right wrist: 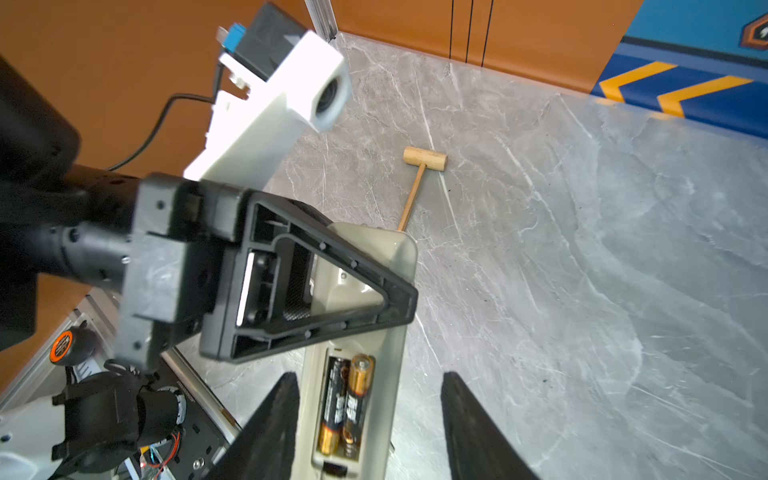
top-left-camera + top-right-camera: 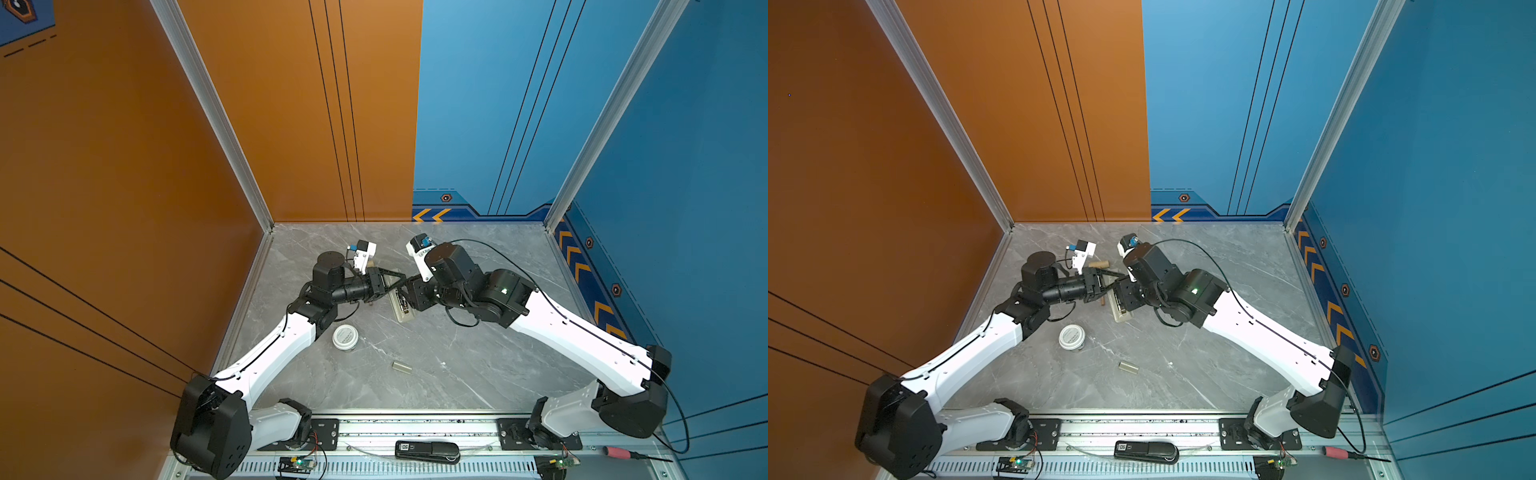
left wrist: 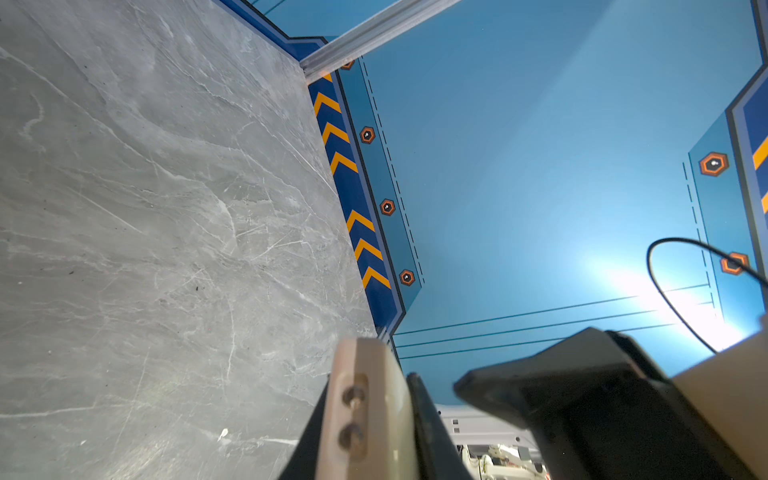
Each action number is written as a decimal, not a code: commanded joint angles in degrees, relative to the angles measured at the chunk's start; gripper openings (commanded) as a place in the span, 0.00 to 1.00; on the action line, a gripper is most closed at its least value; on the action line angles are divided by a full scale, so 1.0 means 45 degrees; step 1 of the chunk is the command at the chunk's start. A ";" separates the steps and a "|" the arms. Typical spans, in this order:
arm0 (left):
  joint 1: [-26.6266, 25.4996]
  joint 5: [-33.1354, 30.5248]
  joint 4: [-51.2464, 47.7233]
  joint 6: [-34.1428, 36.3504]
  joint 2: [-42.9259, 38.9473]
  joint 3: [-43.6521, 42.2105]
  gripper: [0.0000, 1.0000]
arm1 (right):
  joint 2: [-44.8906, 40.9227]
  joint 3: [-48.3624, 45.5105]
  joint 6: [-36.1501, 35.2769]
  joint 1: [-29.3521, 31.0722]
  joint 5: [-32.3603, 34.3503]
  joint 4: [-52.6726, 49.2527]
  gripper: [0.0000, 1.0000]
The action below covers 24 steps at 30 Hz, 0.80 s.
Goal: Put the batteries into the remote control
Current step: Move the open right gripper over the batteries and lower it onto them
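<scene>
Batteries (image 1: 345,407) both seated side by side in remote control (image 1: 390,357) bay, remote held up over mid-table. Left gripper (image 1: 399,301) clamped on remote from 9 o'clock; right gripper (image 1: 370,386) jaws apart, straddling bay, from 3 o'clock.

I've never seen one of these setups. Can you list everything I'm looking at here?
remote control: one, beige, held up over mid-table, compartment open
batteries: two, black-gold, in that compartment
cover piece: one, beige, loose nearer the front
jar: one, white, left of centre
mallet: one, wooden, by the remote's far end
black device: one, front rail
screwdriver: one, red handle, front rail
table: one, grey marble
arms: two, white-black, either side
left end effector: one, black, shut on remote control
right end effector: one, black, open over batteries
</scene>
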 commanded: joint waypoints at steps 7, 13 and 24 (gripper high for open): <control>0.0249 0.2252 0.0413 0.0801 0.0146 0.0446 0.00 | -0.0947 0.1886 -0.7425 0.0525 -0.0356 -0.3867 0.71; 0.0253 0.2448 0.0247 0.1104 0.0029 0.0353 0.00 | 0.0077 0.2847 -0.8820 0.0709 -0.0773 -0.4864 0.73; 0.0131 0.2462 -0.0611 0.1626 -0.0004 0.0425 0.00 | 0.1343 0.3262 -1.0057 0.0858 -0.1465 -0.4913 0.38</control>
